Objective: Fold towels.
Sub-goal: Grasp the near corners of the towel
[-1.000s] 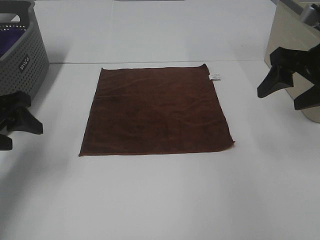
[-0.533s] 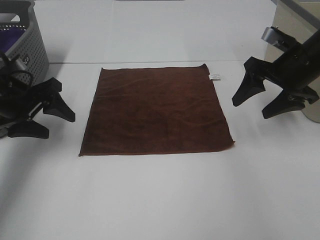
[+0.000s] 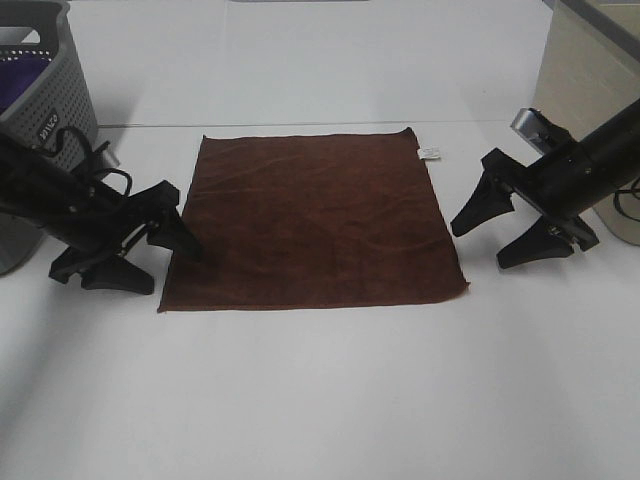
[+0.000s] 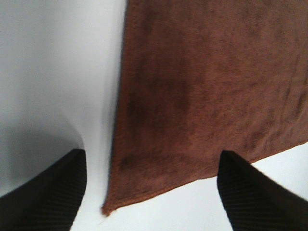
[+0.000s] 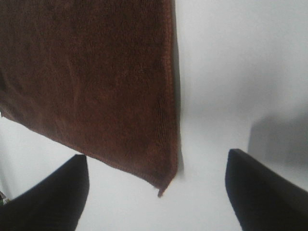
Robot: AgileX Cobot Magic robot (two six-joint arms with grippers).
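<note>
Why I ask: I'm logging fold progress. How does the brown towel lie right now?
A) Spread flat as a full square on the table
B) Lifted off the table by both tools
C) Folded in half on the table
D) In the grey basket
A: the towel lies flat and unfolded on the table, while the left tool and right tool are open near its front corners, neither closed on it.

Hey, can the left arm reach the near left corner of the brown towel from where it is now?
Probably yes. The left gripper is open right beside that corner of the brown towel, and the wrist view shows the corner between its fingers. Nothing lies in the way on the white table.
</note>
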